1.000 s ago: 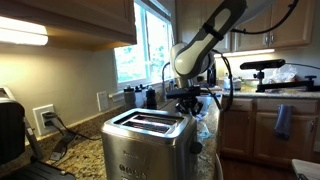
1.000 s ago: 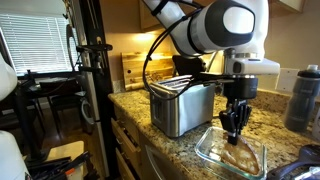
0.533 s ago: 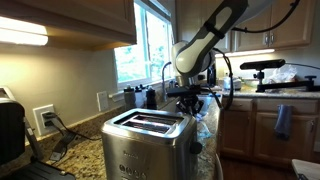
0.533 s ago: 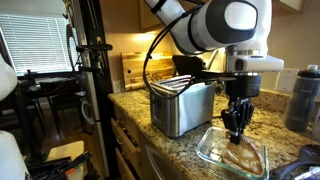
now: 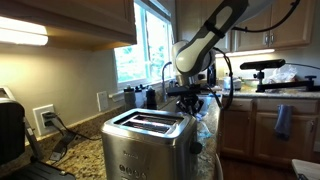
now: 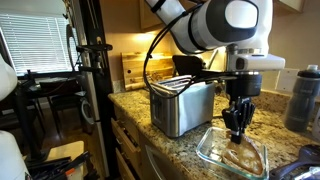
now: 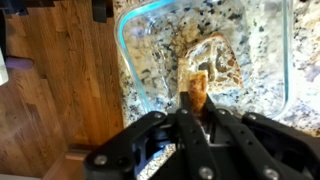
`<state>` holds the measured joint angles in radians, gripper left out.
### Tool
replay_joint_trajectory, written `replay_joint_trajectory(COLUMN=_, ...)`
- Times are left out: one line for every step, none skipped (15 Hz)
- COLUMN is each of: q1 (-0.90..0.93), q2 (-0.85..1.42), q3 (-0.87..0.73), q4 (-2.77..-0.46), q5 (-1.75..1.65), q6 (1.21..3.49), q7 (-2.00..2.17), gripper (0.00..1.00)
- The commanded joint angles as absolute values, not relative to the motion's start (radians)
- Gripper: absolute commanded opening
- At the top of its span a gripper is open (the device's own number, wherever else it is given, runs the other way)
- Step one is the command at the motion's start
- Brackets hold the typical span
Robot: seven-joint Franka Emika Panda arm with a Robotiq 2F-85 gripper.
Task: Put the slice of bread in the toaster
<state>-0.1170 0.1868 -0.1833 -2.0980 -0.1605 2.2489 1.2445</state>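
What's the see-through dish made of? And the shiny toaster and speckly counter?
The dish looks like clear glass: the counter shows through and its rim glints greenish. The toaster looks like brushed metal, grey with soft reflections. The counter seems polished stone, maybe granite: speckled brown.

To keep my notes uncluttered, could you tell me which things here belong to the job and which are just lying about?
Job: slice of bread, glass dish, toaster, gripper.
Lying about: dark bottle, black appliance, hanging cloth.
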Motion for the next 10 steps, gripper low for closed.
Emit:
replay_joint_trajectory(q1=-0.096, q2=0.118, q3=-0.194, q4=-2.151, q5=-0.204, q6=2.265, q7=1.292, gripper=0.08)
replay_joint_trajectory(q1=-0.093, q2=0.115, q3=-0.192, q4=-2.150, q5=-0.210, q6=2.265, q7=1.298, gripper=0.08)
replay_joint_trajectory(q1=-0.089, q2=0.114, q3=-0.191, q4=-2.147, q5=-0.216, q6=2.264, q7=1.307, gripper=0.08)
replay_joint_trajectory(q1=-0.087, q2=0.112, q3=-0.189, q4=-2.145, q5=-0.221, q6=2.264, q7=1.312, gripper=0.08)
replay_joint_trajectory(q1=-0.085, q2=0.108, q3=-0.188, q4=-2.143, q5=-0.226, q6=2.264, q7=1.316, gripper=0.08)
replay_joint_trajectory(q1=-0.085, q2=0.105, q3=-0.187, q4=-2.142, q5=-0.230, q6=2.265, q7=1.319, gripper=0.08)
replay_joint_trajectory(q1=-0.085, q2=0.103, q3=-0.187, q4=-2.140, q5=-0.233, q6=2.265, q7=1.322, gripper=0.08)
replay_joint_trajectory(q1=-0.086, q2=0.103, q3=-0.187, q4=-2.139, q5=-0.235, q6=2.265, q7=1.321, gripper=0.08)
replay_joint_trajectory(q1=-0.088, q2=0.102, q3=-0.187, q4=-2.137, q5=-0.236, q6=2.265, q7=1.320, gripper=0.08)
replay_joint_trajectory(q1=-0.090, q2=0.100, q3=-0.188, q4=-2.138, q5=-0.236, q6=2.265, q7=1.318, gripper=0.08)
